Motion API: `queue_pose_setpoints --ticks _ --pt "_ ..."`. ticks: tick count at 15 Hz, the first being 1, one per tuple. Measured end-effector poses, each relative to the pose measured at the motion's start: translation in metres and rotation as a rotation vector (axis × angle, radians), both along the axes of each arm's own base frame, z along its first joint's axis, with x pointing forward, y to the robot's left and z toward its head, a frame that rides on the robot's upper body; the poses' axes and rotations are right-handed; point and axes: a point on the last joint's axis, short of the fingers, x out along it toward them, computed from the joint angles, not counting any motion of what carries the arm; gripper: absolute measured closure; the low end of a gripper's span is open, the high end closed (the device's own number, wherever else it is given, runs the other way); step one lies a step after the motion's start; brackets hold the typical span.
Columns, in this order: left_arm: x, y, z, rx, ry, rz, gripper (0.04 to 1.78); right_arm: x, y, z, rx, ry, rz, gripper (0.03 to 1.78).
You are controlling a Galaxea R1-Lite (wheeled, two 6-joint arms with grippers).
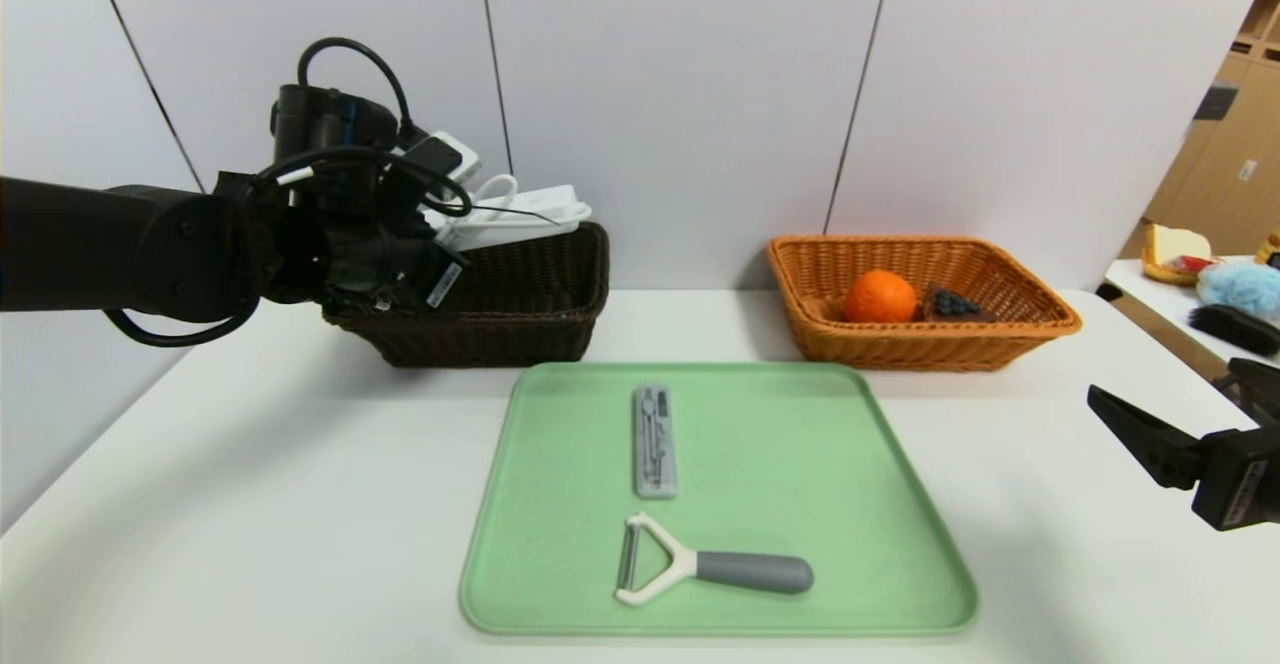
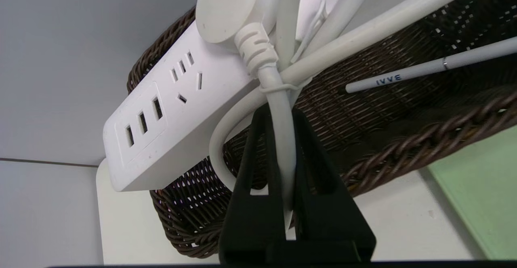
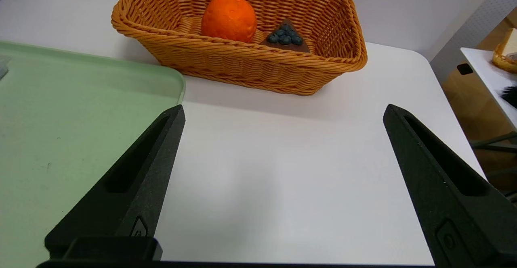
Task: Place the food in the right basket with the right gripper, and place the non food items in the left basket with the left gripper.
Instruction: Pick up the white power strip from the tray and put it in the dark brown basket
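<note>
My left gripper is shut on the white cord of the power strip and holds it over the dark brown left basket. In the head view the strip sticks up above this basket. A white pen lies inside the basket. The grey case and the Y-peeler lie on the green tray. The orange and the cake slice sit in the orange-tan right basket. My right gripper is open and empty over the table, right of the tray.
The white wall stands close behind both baskets. A side table with several loose things stands at the far right, beyond the table's right edge. The tray's corner lies just before the orange-tan basket.
</note>
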Motion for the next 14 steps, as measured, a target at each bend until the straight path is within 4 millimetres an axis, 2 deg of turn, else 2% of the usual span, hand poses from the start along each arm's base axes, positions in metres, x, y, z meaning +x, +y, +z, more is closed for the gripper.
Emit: queue_pose_setpoints --ticks 6,14 --pt "0.011 -0.003 -0.015 0.038 0.033 -0.009 1.68 0.001 0.0 0.0 0.0 0.002 0.001 0.12" --pt "0.013 -0.003 -0.018 0.047 0.04 -0.013 1.68 0.001 0.0 0.0 0.001 0.004 0.0 0.12"
